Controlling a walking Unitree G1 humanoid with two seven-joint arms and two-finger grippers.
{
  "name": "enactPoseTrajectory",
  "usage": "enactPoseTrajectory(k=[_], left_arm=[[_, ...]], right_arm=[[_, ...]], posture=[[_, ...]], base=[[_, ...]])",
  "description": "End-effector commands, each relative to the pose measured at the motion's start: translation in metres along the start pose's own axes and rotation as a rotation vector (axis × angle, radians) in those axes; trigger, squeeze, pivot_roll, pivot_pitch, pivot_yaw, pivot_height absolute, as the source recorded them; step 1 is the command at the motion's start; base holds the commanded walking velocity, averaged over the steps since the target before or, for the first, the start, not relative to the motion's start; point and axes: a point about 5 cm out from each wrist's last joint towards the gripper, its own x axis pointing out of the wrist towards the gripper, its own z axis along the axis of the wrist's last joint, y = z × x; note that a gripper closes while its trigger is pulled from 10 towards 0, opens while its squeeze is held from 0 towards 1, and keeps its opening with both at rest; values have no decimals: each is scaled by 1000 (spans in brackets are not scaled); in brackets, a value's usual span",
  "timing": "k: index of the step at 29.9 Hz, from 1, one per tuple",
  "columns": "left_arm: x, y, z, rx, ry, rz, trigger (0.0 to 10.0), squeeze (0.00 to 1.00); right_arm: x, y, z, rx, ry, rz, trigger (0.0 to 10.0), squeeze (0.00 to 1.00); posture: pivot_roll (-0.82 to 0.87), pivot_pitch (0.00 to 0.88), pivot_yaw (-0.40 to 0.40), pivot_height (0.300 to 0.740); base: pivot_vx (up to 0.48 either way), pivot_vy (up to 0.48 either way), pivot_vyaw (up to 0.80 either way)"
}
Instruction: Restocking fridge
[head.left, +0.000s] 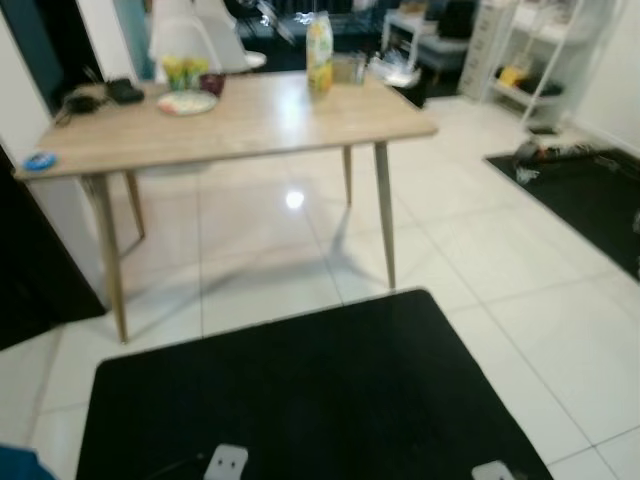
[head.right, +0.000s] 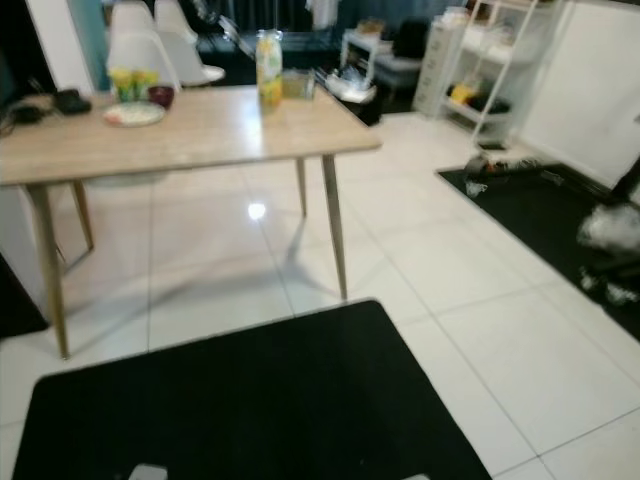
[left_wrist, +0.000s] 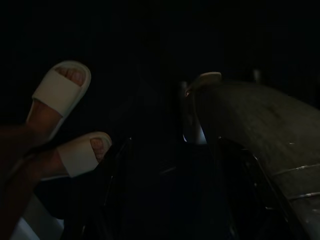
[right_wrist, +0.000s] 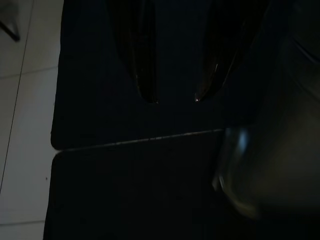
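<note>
Two black mats lie on the white tile floor (head.left: 300, 240): the near mat (head.left: 320, 400) at 6 o'clock of the head views, a second mat (head.left: 590, 200) at 3 o'clock. Wooden table (head.left: 250, 125) stands on splayed legs at 11 to 12 o'clock, beyond the near mat. White shelving (head.right: 500, 60) stands at 2 o'clock, far back; white chairs (head.left: 190, 40) sit behind the table.

On the table, far edge, 12 o'clock: juice bottle (head.left: 319, 55), upright, yellow-orange contents, with a small clear container (head.left: 348, 68) just beside it. Toward 11 o'clock: plate (head.left: 187, 102) with a dark red cup (head.left: 211, 83) and yellow-green items (head.left: 185, 70) near it. Dark objects (head.left: 105, 95) lie at the table's left end; a small blue item (head.left: 40, 160) sits at the near left corner.

Left wrist view, very dark: a person's feet in white slippers (left_wrist: 60, 95) on dark ground. Left gripper (left_wrist: 172, 190): fingers barely made out, cannot tell whether spread or closed.

Right gripper (right_wrist: 175, 97) hangs above the mat seam; its two fingers (right_wrist: 142, 65) are apart, released, grasping nothing.
</note>
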Motion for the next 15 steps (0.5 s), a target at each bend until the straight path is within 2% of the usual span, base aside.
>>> enactPoseTrajectory(k=[1,15], left_arm=[[1,-3,-1,15,10,-16,10000,0],[2,-8,2,42,7,-33,10000,0]], right_arm=[[-1,-10,1,-9,-2,-24,10000,0],[-1,-17,1,-26,-2,-34,10000,0]], posture=[[49,0,-36,740],[46,0,-45,740]], base=[[319,0,0],[316,0,0]])
